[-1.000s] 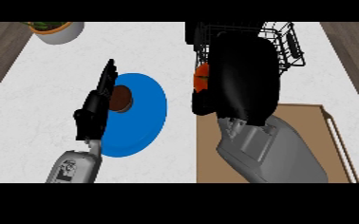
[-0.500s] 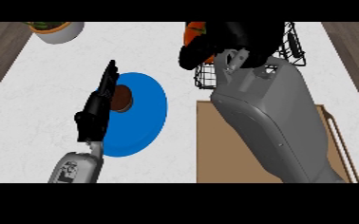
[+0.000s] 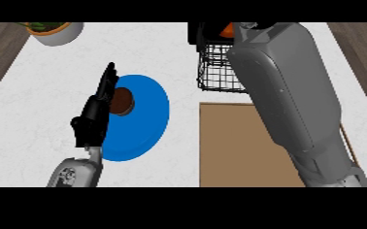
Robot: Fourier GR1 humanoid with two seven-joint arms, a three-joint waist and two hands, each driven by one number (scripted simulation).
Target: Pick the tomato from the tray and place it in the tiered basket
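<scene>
A pale, marbled counter [image 3: 165,43] is filling most of the view, with strips of wooden floor showing at the far left and right edges. A white pot with greenery [image 3: 54,31] is sitting in the upper left corner. A brown tray [image 3: 233,145] is lying at the lower centre-right, and no tomato is showing on its visible surface. A black wire tiered basket [image 3: 217,68] is standing just above the tray, at the upper centre.

The right forearm is stretching from the lower right corner up across the tray and over the basket, hiding much of both. At the top of the frame the right hand [image 3: 208,33] is showing only as a dark mass above the basket, and whether its fingers are curled or spread is something I cannot tell. A small orange-red patch, very likely the tomato [image 3: 226,29], is peeking out beside that hand, right over the basket's top. Whether it is being held or lying in the wire is not visible.

At the left of the frame the left hand [image 3: 97,111] is resting edge-on over a blue plate [image 3: 143,116], fingers straight and holding nothing, beside a brown round item [image 3: 122,101] that is sitting on the plate.

Judging by this, the pick and the carry look done, and the task is nearing its end: what seems to be remaining is letting the tomato settle inside the basket and drawing the arm clear.
</scene>
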